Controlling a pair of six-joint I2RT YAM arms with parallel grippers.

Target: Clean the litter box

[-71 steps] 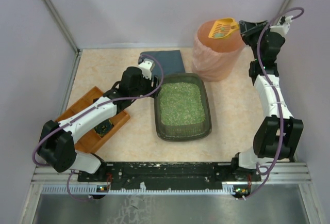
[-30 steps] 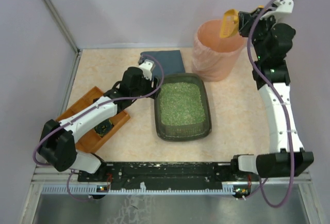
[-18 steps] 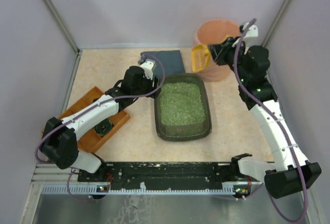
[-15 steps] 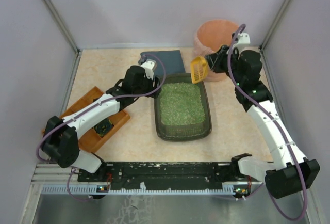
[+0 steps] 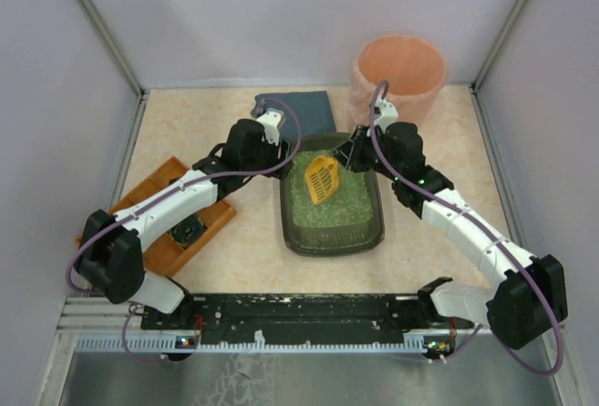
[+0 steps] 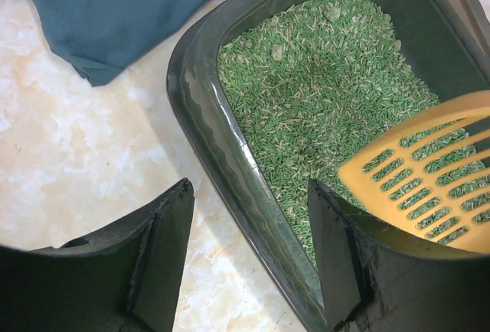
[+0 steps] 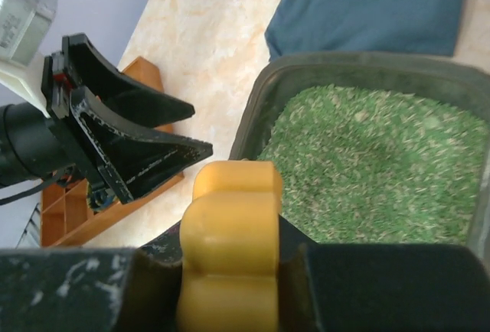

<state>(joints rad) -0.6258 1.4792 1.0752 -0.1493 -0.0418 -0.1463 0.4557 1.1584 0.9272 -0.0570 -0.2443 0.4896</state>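
Seen from above, a pale marbled worktop (image 5: 187, 135) carries the litter box (image 5: 332, 247), a dark grey-green tray with rounded corners, sitting near the middle between the two arms with its long sides running away from the robot. Green pellet litter (image 5: 342, 214) covers its floor. The right end effector (image 5: 348, 161) reaches over the box's far right corner and is clenched on the handle of a slotted yellow scoop (image 5: 321, 180); the right wrist view shows the thick yellow handle squeezed between the two dark fingers (image 7: 337, 286). The scoop's head slants over the far half of the litter, and the left wrist view shows pellets through its slots; whether the head touches the litter cannot be told. The left end effector (image 5: 284, 158) sits at the far left corner of the box, released, its jaws parted astride the wall: one finger (image 6: 164, 232) stands outside over the worktop with bare surface showing between it and the wall, the other is inside above the litter, just beside the scoop's head. Whether the inner finger touches the wall cannot be told. A dark blue cloth (image 5: 299, 107) lies flat on the worktop just behind the box. A tall peach round bin (image 5: 398, 74) stands at the far right corner. An orange-brown wooden tray (image 5: 164, 256) with compartments lies at the near left, partly under the left arm.
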